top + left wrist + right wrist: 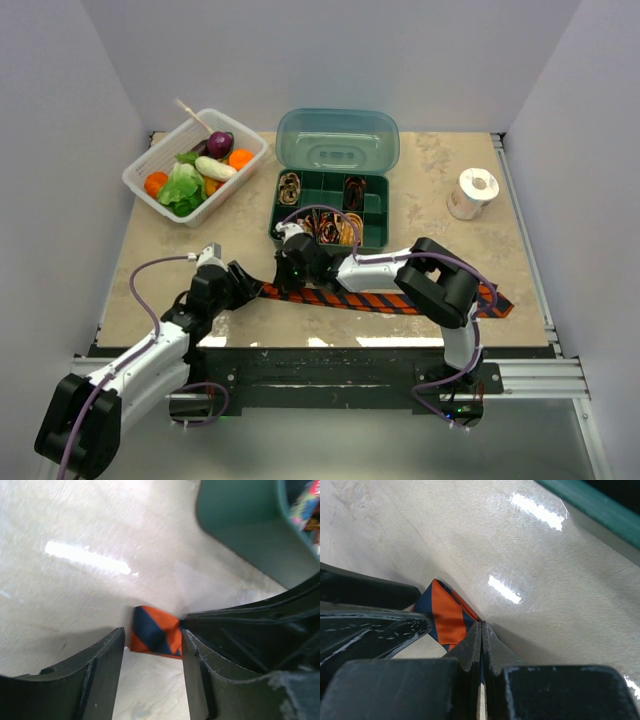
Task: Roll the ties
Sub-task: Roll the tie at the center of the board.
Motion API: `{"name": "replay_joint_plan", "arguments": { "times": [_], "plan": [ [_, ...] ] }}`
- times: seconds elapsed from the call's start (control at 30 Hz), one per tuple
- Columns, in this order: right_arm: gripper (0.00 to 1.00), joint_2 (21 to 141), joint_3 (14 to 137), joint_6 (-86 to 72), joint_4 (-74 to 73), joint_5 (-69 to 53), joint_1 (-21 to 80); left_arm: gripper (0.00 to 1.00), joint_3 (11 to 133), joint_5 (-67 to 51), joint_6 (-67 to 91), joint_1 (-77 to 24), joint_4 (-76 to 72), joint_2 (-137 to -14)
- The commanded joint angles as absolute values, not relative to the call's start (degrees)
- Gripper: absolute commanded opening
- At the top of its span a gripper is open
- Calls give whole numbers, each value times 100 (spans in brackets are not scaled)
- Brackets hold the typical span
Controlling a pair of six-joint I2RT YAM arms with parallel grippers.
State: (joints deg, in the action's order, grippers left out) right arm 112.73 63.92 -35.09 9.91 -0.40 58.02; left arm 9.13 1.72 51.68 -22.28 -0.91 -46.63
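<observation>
The orange-red tie with navy stripes (390,300) lies flat along the table's near edge. Its narrow left end (155,636) sits just ahead of my left gripper (152,632), which is open, with the end at the mouth of the gap between the fingertips. My right gripper (481,625) is shut on the edge of that same end (445,611), right next to the left fingers (365,630). In the top view the left gripper (247,285) and right gripper (288,272) meet at the tie's left end. Small coiled ties (291,186) lie in the green box.
The green compartment box (322,182) with its lid raised stands just behind the grippers, and its wall shows in the left wrist view (240,525). A white basket of toy vegetables (140,175) stands at the back left. A white tape roll (472,192) stands at the back right.
</observation>
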Motion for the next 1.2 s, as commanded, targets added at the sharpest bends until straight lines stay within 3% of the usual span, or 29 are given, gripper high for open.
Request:
{"name": "replay_joint_plan", "arguments": {
  "times": [0.0,0.37,0.7,1.17],
  "plan": [
    [0,11153,6144,-3401,712,229,5801,51,441,27,5510,-2241,-850,-4641],
    [0,11065,6056,-3454,852,246,5801,33,-387,-255,5941,-2241,-2276,-4676],
    [0,10907,6292,-3472,870,123,5792,1,-308,-229,5634,-2250,-2312,-4526],
    [0,10451,6355,-3410,659,211,5801,0,-299,-105,5300,-2259,-1731,-4228]
  ]
}}
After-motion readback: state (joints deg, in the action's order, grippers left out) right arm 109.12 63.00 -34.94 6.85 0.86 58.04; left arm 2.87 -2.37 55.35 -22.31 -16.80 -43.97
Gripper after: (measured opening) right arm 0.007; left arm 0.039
